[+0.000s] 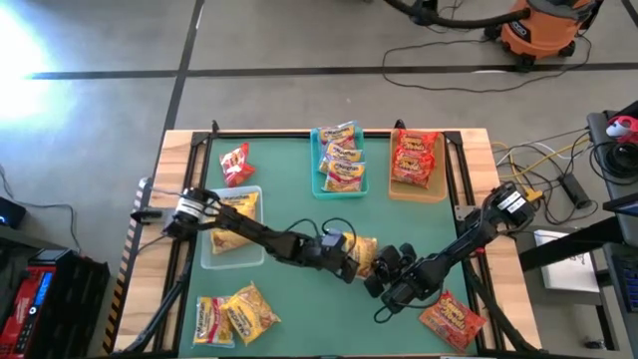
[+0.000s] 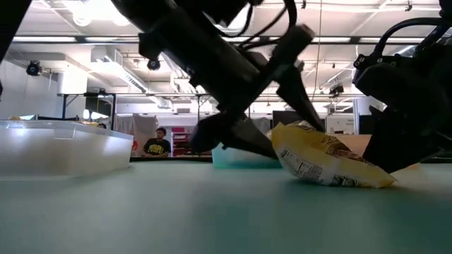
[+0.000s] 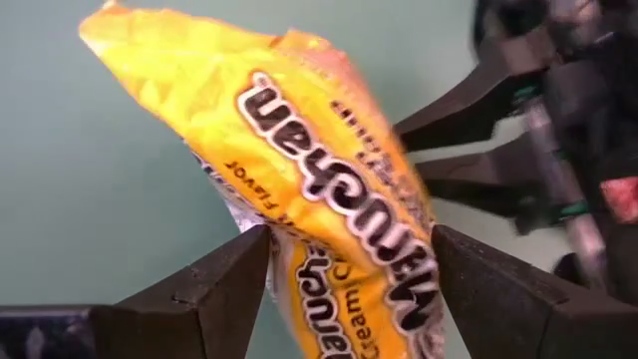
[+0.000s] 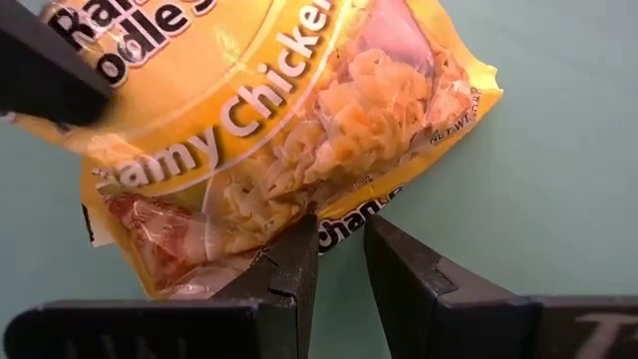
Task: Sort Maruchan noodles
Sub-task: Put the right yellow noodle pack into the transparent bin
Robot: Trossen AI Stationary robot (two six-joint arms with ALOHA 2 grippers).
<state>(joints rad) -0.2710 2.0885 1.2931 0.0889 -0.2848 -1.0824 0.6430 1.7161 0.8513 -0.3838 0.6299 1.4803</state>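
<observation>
Light, crinkly and slippery, the flat yellow plastic noodle packet (image 3: 329, 189) sits between the left gripper's (image 3: 349, 289) parted fingers, its edge pinched by the right gripper (image 4: 341, 261).

I see a bright yellow crinkly plastic noodle packet (image 3: 329, 199) between my left gripper's (image 3: 351, 261) dark fingers, lettered in black outlined white. Just ahead of my right gripper's (image 4: 341, 249) black fingers, its face shows pale noodles, white lettering and a red-pink patch. Beyond both grippers sit a teal rectangular tray (image 1: 339, 184) of yellow-pink packets and a tan tray (image 1: 417, 187) of red ones, all on the green table mat (image 1: 289, 199).
</observation>
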